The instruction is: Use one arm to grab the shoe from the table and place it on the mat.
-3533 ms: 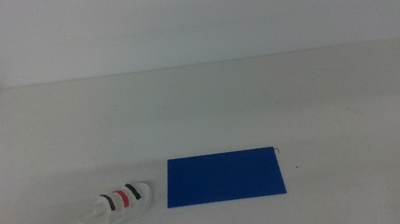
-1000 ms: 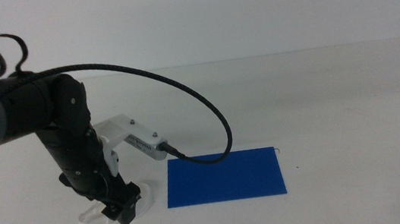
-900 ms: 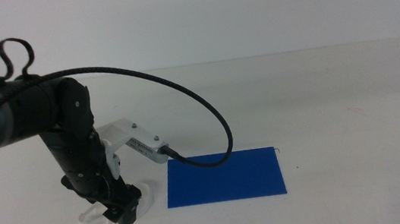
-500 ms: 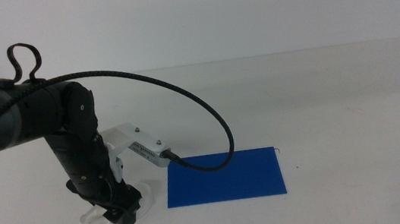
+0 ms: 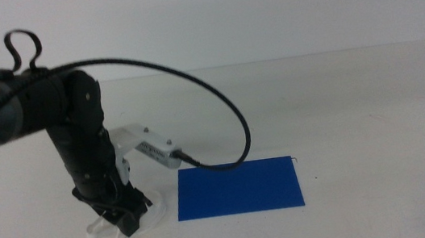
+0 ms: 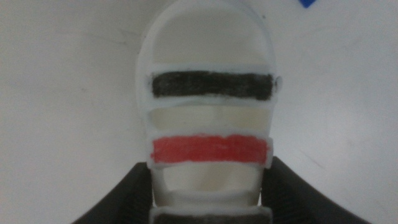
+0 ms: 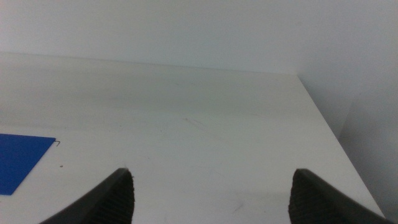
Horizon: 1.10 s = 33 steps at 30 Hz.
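jaws of my left gripper [image 6: 205, 202] straddle the shoe [image 6: 210, 124], one on each side at its middle, touching or nearly touching its white walls, though i cannot tell if they squeeze yet. i came in across its width because the narrow sides suit my span. the shoe lies near the table's [image 5: 340, 95] front-left edge, just beside the mat's [image 5: 239, 187] left end, not on it. my right gripper [image 7: 208, 202] waits spread and empty over the table's right side.
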Each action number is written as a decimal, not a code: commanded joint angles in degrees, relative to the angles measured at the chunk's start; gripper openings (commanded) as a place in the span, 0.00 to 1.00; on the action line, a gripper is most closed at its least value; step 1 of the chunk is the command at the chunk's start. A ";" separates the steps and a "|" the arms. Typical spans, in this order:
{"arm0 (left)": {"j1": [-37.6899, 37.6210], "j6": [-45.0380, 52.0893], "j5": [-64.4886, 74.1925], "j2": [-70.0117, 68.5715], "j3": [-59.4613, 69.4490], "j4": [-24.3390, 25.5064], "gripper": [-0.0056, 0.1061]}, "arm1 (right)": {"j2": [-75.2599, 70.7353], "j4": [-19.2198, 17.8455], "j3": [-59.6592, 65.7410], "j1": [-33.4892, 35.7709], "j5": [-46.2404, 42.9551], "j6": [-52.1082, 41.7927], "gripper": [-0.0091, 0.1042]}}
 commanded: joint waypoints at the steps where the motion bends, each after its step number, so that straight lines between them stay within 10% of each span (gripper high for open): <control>1: -0.36 0.02 3.88 -2.62 -3.69 -0.31 0.04 | -1.49 -0.52 0.28 0.04 -4.37 -0.43 0.65; 33: -19.68 -4.29 15.23 14.91 -38.80 0.12 0.04 | -1.49 -0.52 0.28 0.04 -4.37 -0.43 0.65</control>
